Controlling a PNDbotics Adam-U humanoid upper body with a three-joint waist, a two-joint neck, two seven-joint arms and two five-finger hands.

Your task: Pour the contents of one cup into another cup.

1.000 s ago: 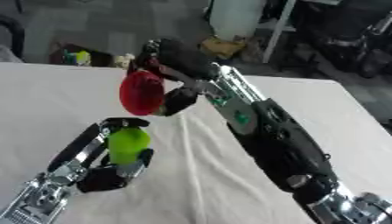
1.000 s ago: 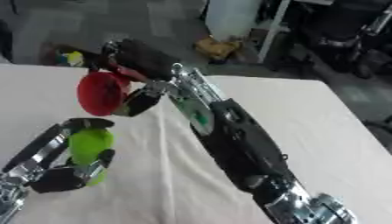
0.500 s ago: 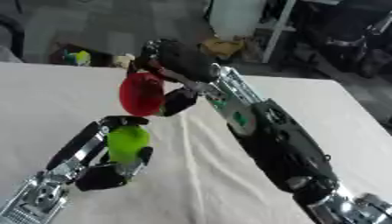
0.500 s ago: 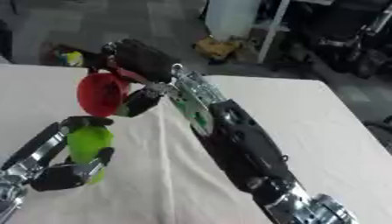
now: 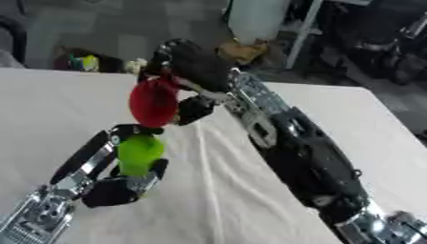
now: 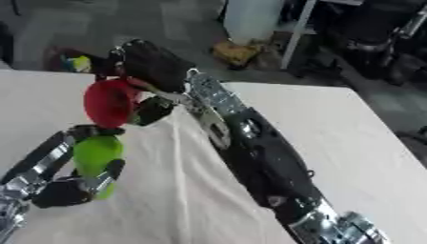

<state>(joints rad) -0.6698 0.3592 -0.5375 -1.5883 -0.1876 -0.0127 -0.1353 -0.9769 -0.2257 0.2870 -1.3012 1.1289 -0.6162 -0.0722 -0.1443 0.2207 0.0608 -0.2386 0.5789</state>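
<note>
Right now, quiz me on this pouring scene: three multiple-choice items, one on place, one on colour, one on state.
1. Where is the red cup relative to the green cup?
A. above it
B. below it
C. far to its right

2. What colour is the cup in the left robot hand?
A. blue
B. green
C. white

3. How is the red cup held by the right robot hand?
A. upright
B. tipped over
C. lying on the table

Answers: 1 A, red sits over green; 2 B, left fingers wrap the green cup; 3 B, it tilts toward the green cup.
</note>
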